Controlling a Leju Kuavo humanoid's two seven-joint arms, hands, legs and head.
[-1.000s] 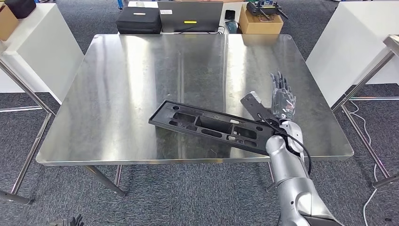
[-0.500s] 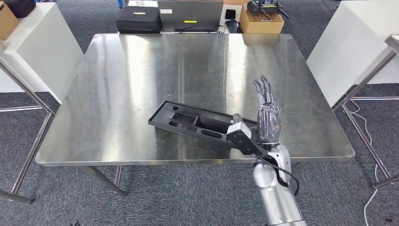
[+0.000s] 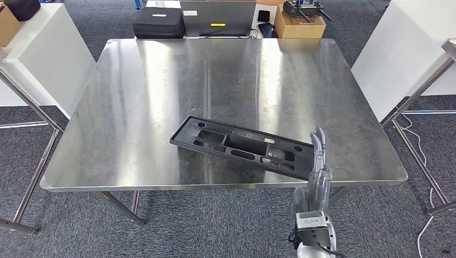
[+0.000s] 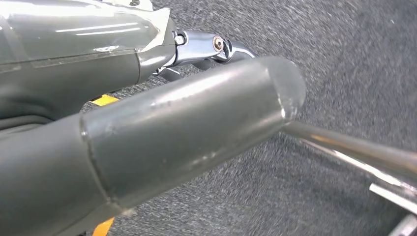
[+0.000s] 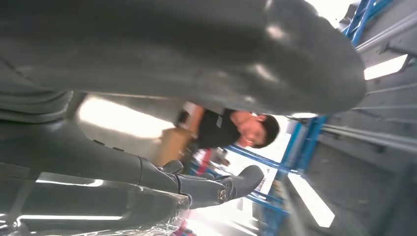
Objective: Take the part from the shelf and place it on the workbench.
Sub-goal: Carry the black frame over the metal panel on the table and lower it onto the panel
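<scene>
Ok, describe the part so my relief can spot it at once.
Find the steel workbench. Near its front edge, right of centre, lies the part: a long flat black plastic frame with cut-outs, lying at a slant. Nothing else lies on the bench; the right hand is at its right end.

Part [image 3: 242, 146]: long black plastic panel with rectangular cut-outs and small holes, open side up.
Pose: flat, slanting from centre toward lower right of the head view.
Place: on my workbench [image 3: 161, 86], near its front edge.

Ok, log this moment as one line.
part: flat on workbench, near front edge | right hand: empty, fingers straight, at part's right end | left hand: hanging over floor
</scene>
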